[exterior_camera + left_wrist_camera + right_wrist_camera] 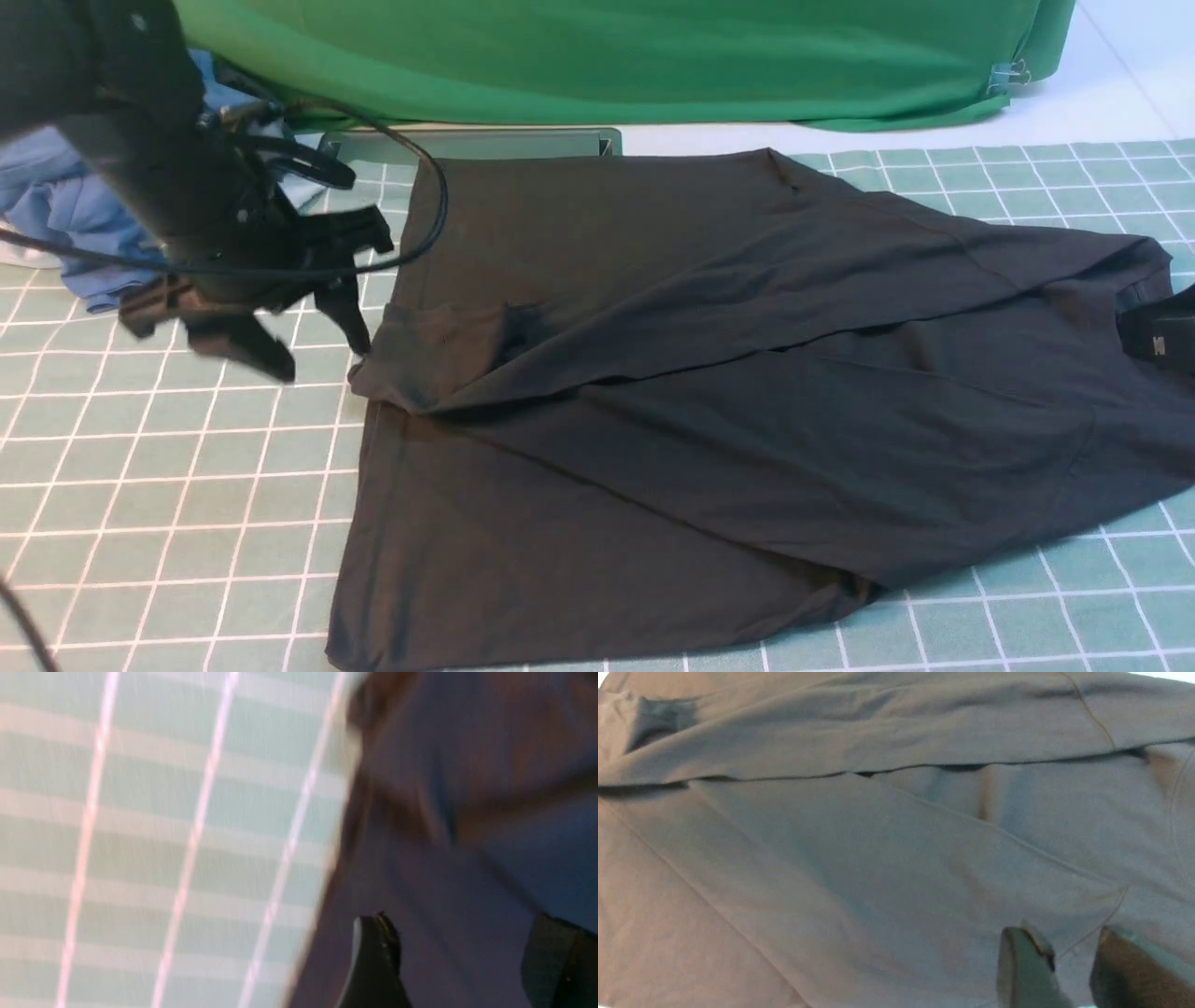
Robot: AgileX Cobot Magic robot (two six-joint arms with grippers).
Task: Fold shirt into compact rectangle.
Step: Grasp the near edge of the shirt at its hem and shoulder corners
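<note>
The black shirt [700,373] lies spread on the checked tablecloth [168,485], with one sleeve [653,317] folded across the body and its cuff [411,355] at the left edge. My left gripper [317,350] hangs just left of that cuff, open, with nothing between its fingers. The blurred left wrist view shows the left gripper [462,952] over the shirt's [444,858] edge beside the tablecloth [163,835]. My right gripper [1162,341] shows only partly at the far right, well above the shirt. In its wrist view the right gripper [1073,952] stands over flat shirt fabric [878,858], fingers apart.
A big green cloth [607,56] hangs across the back. Blue and white clothes [65,205] are piled at the back left, behind my left arm. A grey-green flat object [467,142] lies just behind the shirt's far edge.
</note>
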